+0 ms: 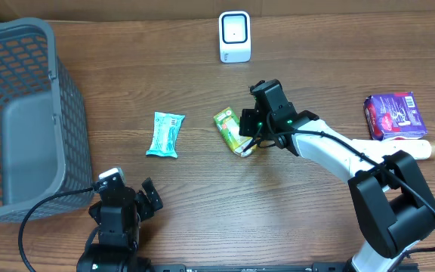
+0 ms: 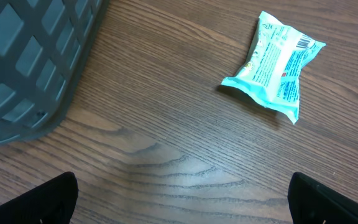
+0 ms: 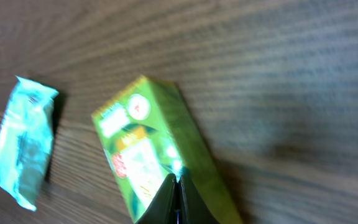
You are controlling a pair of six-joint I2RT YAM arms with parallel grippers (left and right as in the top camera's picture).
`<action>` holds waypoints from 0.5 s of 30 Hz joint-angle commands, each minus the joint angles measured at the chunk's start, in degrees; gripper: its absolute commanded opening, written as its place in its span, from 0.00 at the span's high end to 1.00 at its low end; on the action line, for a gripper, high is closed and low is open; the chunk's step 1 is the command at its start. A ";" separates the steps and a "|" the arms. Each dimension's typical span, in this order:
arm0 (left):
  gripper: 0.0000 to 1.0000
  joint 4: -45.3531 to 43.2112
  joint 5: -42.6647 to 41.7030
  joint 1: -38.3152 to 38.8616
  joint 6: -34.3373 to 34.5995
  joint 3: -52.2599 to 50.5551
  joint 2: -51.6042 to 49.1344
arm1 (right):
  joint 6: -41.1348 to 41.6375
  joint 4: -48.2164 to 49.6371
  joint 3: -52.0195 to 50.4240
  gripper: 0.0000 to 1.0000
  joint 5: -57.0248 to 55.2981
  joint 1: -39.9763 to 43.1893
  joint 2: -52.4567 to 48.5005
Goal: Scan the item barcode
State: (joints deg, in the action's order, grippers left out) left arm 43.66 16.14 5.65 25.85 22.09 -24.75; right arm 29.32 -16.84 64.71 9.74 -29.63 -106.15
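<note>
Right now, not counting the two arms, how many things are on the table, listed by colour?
teal packet: 1
green box: 1
purple packet: 1
white scanner: 1
grey basket: 1
cream thing next to the purple packet, too hidden to identify: 1
Total: 6

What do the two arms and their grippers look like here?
Right arm: a white link between bulky black joints, a black cable along it, green lights at the black wrist. Left arm: black, with a small white block on top and a black cable looping away. Both have dark fingers.
</note>
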 commanded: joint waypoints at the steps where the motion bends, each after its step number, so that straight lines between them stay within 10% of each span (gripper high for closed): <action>1: 0.00 -0.22 0.76 0.11 0.98 0.07 0.48 | -0.90 -0.52 0.92 0.96 1.88 0.37 0.59; 5: 0.00 -0.22 0.74 0.11 0.98 0.07 0.48 | -4.35 -3.93 3.28 0.94 2.86 0.61 1.31; 10: 0.01 -0.20 0.76 0.11 0.98 0.07 0.48 | -21.00 -16.24 11.54 0.38 3.50 0.81 1.57; 15: 0.00 -0.20 0.76 0.11 0.98 0.07 0.48 | -33.44 -19.41 12.63 0.27 3.21 0.44 1.07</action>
State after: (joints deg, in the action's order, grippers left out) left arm 43.66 16.12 5.65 25.85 22.09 -24.75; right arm 7.46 -35.33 76.77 12.69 -29.02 -105.93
